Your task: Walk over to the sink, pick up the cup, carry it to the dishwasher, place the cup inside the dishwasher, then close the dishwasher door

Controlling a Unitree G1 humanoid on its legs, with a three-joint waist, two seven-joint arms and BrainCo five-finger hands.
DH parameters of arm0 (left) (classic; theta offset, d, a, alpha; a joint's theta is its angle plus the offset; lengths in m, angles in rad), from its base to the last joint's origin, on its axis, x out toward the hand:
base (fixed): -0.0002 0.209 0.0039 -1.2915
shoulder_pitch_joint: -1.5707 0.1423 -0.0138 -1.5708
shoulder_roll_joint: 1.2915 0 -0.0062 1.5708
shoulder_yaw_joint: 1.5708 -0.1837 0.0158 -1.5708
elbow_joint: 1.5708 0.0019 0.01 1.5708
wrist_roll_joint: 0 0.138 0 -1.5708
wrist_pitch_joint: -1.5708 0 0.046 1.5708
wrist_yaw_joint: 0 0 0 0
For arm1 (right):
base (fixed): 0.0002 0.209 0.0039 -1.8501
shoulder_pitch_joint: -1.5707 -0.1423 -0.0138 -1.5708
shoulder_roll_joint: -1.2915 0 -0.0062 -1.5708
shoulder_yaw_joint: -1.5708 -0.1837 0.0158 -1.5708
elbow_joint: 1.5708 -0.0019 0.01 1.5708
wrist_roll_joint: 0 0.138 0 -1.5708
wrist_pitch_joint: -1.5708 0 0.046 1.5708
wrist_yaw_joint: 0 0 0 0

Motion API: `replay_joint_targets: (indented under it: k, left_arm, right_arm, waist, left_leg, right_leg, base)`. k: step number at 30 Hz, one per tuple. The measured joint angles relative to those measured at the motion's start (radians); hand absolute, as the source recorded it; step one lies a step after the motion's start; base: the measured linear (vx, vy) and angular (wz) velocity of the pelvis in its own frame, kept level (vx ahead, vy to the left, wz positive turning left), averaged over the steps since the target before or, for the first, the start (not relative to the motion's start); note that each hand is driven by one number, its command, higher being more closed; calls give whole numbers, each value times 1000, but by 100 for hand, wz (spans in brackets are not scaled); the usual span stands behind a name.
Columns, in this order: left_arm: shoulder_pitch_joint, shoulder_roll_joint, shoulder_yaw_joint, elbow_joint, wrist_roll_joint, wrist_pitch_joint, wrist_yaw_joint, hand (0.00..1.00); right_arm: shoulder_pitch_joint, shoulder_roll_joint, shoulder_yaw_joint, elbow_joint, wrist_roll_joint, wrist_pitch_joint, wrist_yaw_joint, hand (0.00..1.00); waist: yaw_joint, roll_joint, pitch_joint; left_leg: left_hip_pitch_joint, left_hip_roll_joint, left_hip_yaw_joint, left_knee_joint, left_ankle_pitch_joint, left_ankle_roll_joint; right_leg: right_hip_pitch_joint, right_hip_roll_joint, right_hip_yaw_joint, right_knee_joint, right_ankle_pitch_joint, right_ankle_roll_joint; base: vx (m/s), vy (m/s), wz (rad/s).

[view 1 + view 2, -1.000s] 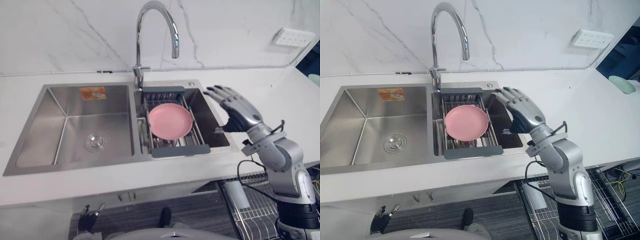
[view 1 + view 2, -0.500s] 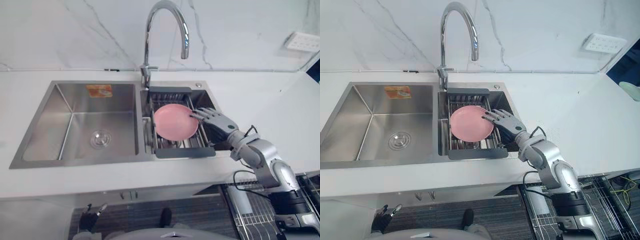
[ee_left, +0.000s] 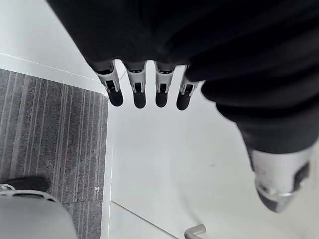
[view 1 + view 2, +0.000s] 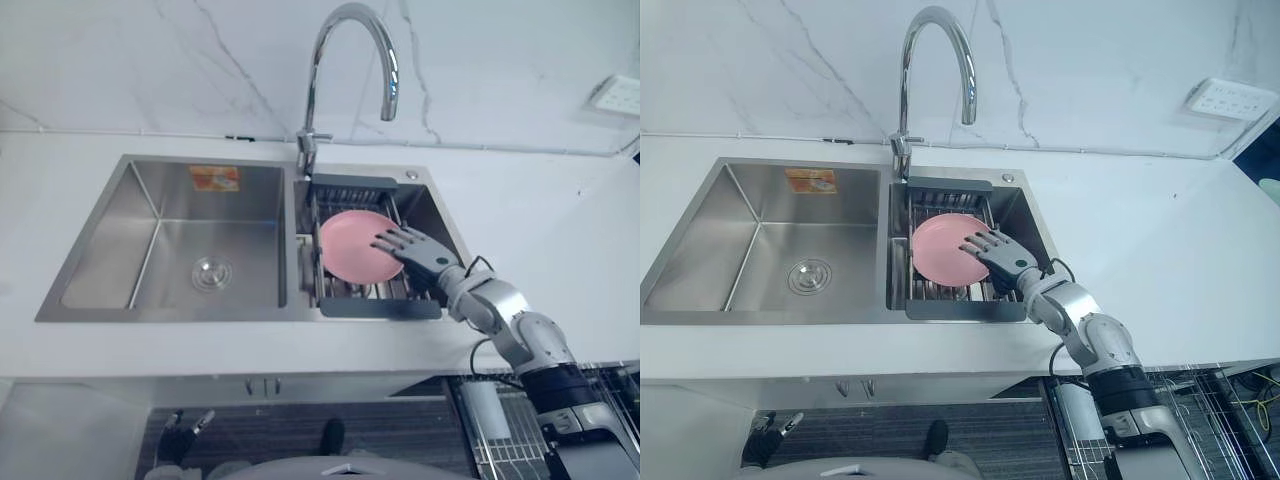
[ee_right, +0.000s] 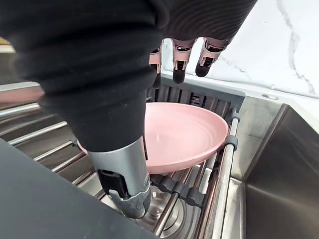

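No cup is in sight; a pink shallow dish (image 4: 350,245) lies on a grey drain rack (image 4: 380,308) across the sink's right basin. My right hand (image 4: 420,252) is open and reaches in from the right, its straight fingers spread over the dish's right part. Up close in the right wrist view, the fingers (image 5: 179,64) hover above the dish (image 5: 184,134) and the thumb (image 5: 124,184) is at its near rim. My left hand (image 3: 164,45) hangs open beside the white cabinet front, fingers straight and holding nothing.
A tall chrome faucet (image 4: 312,100) rises behind the divider between the basins. The left basin (image 4: 180,250) holds just its drain. White counter surrounds the sink. A wire rack (image 4: 497,452) shows low at the right, under the counter edge.
My right hand has come down from above the sink's right rim and moved left over the pink dish. The camera has shifted, so the sink sits further right in view.
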Motion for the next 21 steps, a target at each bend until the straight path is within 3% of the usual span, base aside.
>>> replay_joint_targets:
  k: [21]
  left_arm:
    - [2,16,-30,-8,0,-1,1,0]
  right_arm:
    - [-102,-15,132,204,-119,24,-51,0]
  waist:
    - [32,-5,16]
  left_leg:
    - [-7,-7,-30,-7,9,5]
  right_leg:
    - [3,-4,-23,3,-4,6]
  base:
    - [4,16,3]
